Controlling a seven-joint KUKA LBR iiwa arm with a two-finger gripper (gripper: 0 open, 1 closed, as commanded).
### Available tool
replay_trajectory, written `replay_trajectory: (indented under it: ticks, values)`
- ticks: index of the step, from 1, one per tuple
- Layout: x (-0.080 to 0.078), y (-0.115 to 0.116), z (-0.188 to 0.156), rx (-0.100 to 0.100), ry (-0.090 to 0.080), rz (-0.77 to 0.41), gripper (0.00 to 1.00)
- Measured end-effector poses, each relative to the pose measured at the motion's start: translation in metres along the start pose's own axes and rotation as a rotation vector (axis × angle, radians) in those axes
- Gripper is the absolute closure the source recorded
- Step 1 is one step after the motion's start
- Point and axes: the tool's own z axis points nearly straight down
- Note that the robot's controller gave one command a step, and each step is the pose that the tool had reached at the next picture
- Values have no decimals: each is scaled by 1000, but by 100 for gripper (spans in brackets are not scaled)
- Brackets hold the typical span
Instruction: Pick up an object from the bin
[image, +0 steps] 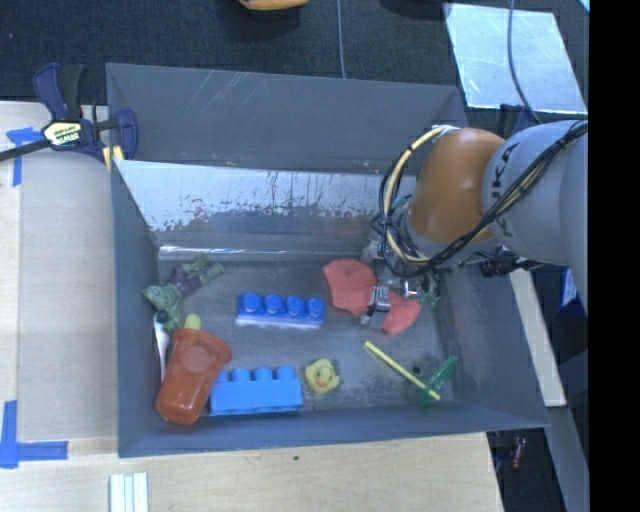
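Right of bin (290, 125) centre, near the right wall: end effector (383, 300), lowered onto the floor. Apart or together: cannot tell.
- Red floppy thing (347, 283): under and beside the end effector, showing red on both its sides; 1 piece or 2 cannot be told. Grasp not visible.
- Yellow stick with green head (412, 373): just in front of the end effector, apart from it.
- Yellow duck toy (321, 375): front centre.
- Blue 4-stud brick (281, 308): centre, left of the red thing.
- Blue block (256, 391): front, left of centre.
- Orange bottle (192, 376): front-left corner, touching the block.
- Green toy (178, 287): left side.
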Motion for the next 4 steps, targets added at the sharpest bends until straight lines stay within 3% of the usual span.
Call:
replay_trajectory:
  ticks: [1,2,3,4]
  values:
    - [2,7,-3,1,-1,58,100]
    - [2,7,-3,2,-1,57,100]
    - [5,7,-35,2,9,56,100]
    - [3,7,-75,2,7,55,100]
